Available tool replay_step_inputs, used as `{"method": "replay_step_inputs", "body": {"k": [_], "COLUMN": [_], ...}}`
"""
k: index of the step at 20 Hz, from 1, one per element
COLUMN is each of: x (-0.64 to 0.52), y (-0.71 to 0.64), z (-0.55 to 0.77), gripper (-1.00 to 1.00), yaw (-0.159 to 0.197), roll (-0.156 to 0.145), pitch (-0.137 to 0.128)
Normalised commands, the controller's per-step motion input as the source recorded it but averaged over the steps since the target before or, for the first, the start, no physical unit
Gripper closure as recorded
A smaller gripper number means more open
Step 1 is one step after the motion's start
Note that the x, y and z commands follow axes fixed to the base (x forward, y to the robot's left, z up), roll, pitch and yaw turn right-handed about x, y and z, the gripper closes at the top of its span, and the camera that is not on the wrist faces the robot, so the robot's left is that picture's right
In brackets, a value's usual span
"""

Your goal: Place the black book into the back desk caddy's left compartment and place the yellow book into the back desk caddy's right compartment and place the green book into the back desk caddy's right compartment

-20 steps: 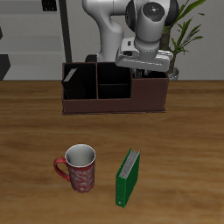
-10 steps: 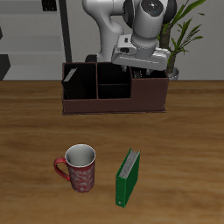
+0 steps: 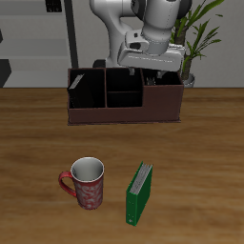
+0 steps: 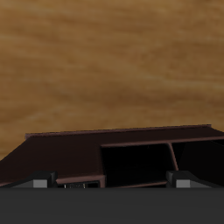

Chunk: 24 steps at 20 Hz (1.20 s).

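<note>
Where wood grain runs, slim green book (image 3: 139, 193) stands.

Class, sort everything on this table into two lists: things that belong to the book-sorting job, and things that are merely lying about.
Belongs to the job:
- green book, standing on the table near the front
- back desk caddy
- black book, standing in the caddy's end compartment
- gripper, above the caddy

Just lying about:
- red mug, beside the green book
- potted plant, behind the caddy
</note>
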Motion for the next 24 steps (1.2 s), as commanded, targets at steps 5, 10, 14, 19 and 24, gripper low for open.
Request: {"method": "replay_step_inputs", "body": {"k": [5,10,14,19,24], "x": [0.67,0.75,0.49,0.58,0.56], "y": [-0.05,0.07,0.02,0.04,0.01], "z": [0.3,0.32,0.22,0.32,0.26], "gripper": [-1.0,-1.0,-1.0,-1.0,-1.0], "yaw": [0.107,0.043,0.028,-0.004,-0.076], "roll": [-0.016,0.017,0.026,0.009,-0.012], "pitch": [-0.03,-0.006,-0.027,-0.047,-0.027]}}
